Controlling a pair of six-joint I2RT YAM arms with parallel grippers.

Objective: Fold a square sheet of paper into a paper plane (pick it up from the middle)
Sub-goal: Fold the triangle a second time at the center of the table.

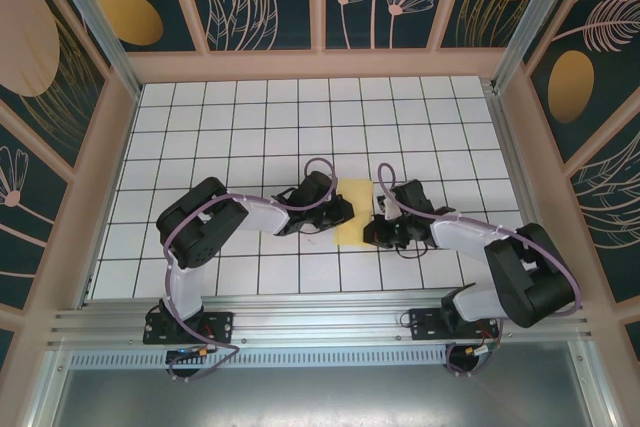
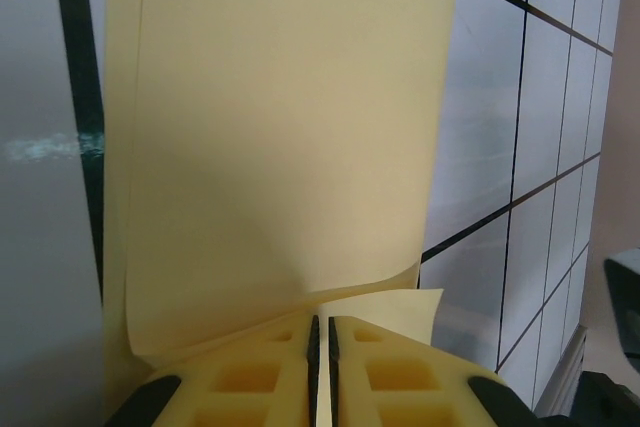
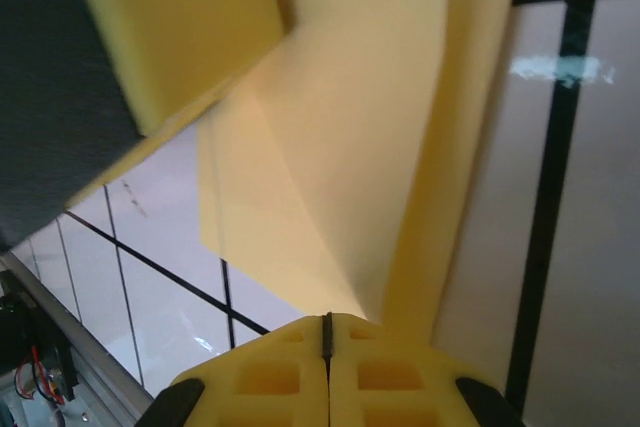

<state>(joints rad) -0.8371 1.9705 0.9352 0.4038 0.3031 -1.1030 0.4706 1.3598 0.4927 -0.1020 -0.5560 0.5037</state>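
yellow paper sheet (image 1: 355,215), table centre, mid-fold. left gripper (image 2: 320,332): jaws slightly open at it. right gripper (image 3: 327,323): jaws pinched on it. next likely: align edges, press crease.

both arms bent inward toward the table's middle, left gripper (image 2: 321,347) slightly open at and right gripper (image 3: 327,337) clamped on the square sheet of paper (image 1: 355,209)

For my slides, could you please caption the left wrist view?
Left gripper slightly open at the square sheet of paper, which curves up over the gridded table.

black arms (image 1: 200,222), lilac cables (image 1: 265,203), yellow end effector pads (image 2: 250,377)
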